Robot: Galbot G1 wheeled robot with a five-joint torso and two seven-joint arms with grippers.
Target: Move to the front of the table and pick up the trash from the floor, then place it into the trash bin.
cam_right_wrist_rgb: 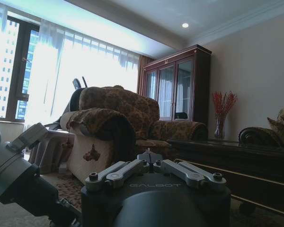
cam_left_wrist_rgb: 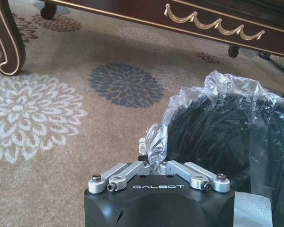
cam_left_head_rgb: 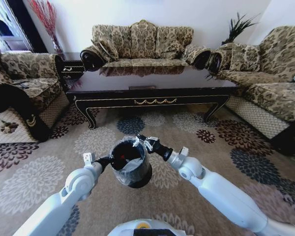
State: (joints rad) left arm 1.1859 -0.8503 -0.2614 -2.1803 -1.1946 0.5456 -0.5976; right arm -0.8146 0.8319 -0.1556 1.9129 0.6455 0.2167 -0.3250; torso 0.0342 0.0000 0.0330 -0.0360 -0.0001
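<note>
Before the long dark table (cam_left_head_rgb: 152, 86), which stands at twelve o'clock from the robot, the black trash bin (cam_left_head_rgb: 132, 169) sits between the two arms over the flowered floor (cam_left_head_rgb: 34, 182). I cannot tell whether its base rests on the carpet or hangs just clear of it.

The left gripper (cam_left_head_rgb: 109, 160) is at the bin's nine o'clock. In the left wrist view it is clenched on the rim, with a fold of the clear liner (cam_left_wrist_rgb: 227, 90) bunched between its fingers. The right gripper (cam_left_head_rgb: 146, 142) is at about one o'clock on the rim, touching the crumpled liner. Its fingers are drawn together, but I cannot make out whether they pinch plastic or rim.

Something reddish glints inside the bin. I take it for trash, though I cannot tell which piece.

As I judge it, handling the bin well here depends on the grip. A thin liner slides and tears, so the hard rim should bear the load, not the film alone. With holds at nine and one o'clock the weight sits off-centre, so the bin may tip toward five o'clock. Both arms should move together, slowly and level, with the mouth upward so nothing spills. They should also stay well short of the table's front rail at twelve.
</note>
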